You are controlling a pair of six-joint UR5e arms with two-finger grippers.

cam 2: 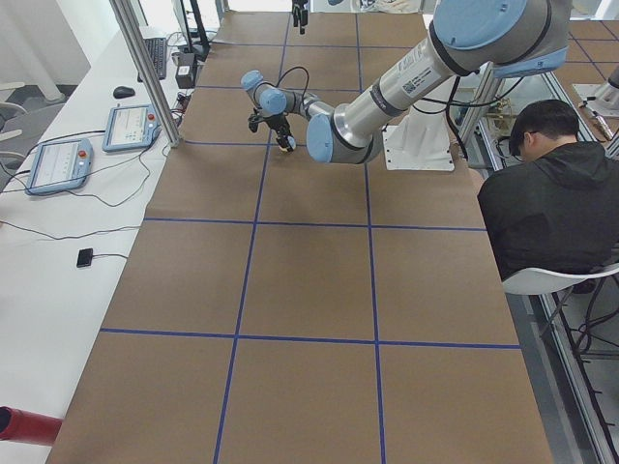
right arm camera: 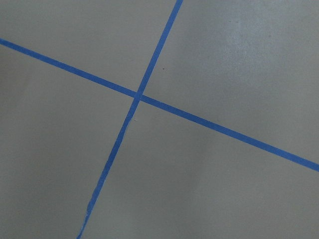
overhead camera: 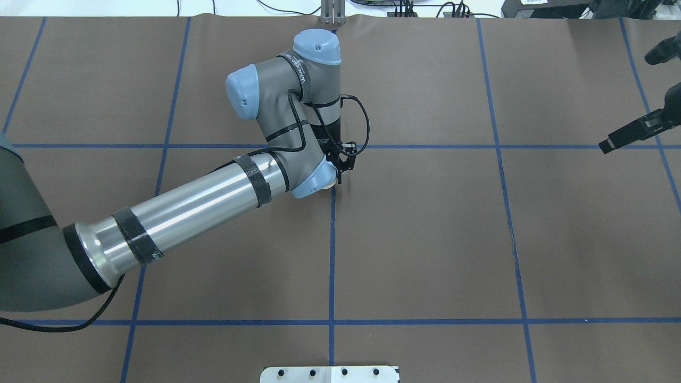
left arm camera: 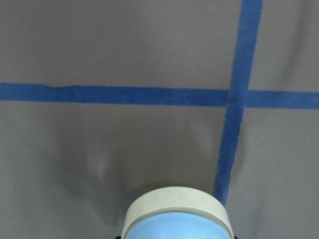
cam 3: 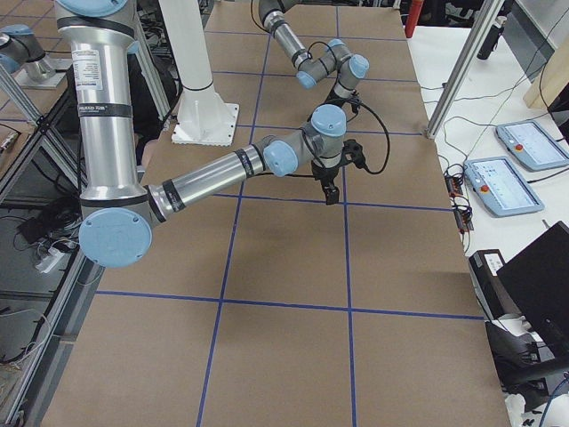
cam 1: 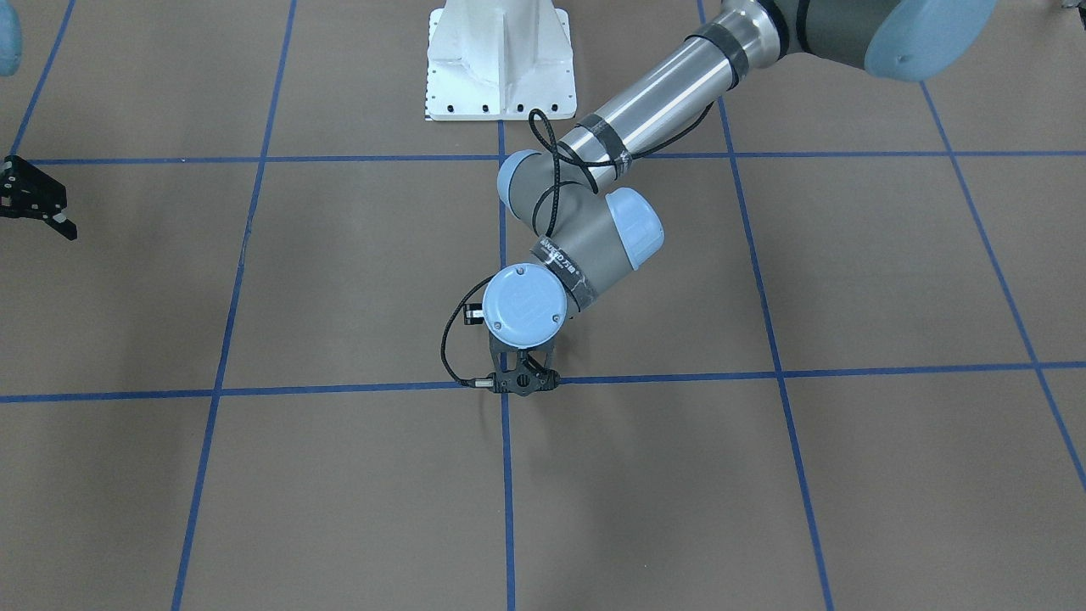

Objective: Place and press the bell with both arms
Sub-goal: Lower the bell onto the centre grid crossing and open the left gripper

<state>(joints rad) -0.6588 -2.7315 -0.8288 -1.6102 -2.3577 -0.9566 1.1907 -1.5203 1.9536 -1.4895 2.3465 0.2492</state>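
Here, the left arm of silver-grey tubes and light-blue joint caps (overhead camera: 197, 205) reaches across the brown paper-covered worktop (overhead camera: 425, 239) to the central crossing of blue tape lines (left arm camera: 238, 97). Its black left gripper (cam 1: 526, 382) points down, jaws clenched on the small light-blue dome-shaped desk bell with a cream base ring (left arm camera: 177, 216). The bell is just beside that crossing; whether it touches the worktop I cannot tell. The black right gripper (cam 1: 51, 212) hangs well apart from the crossing, jaws spread and holding nothing.
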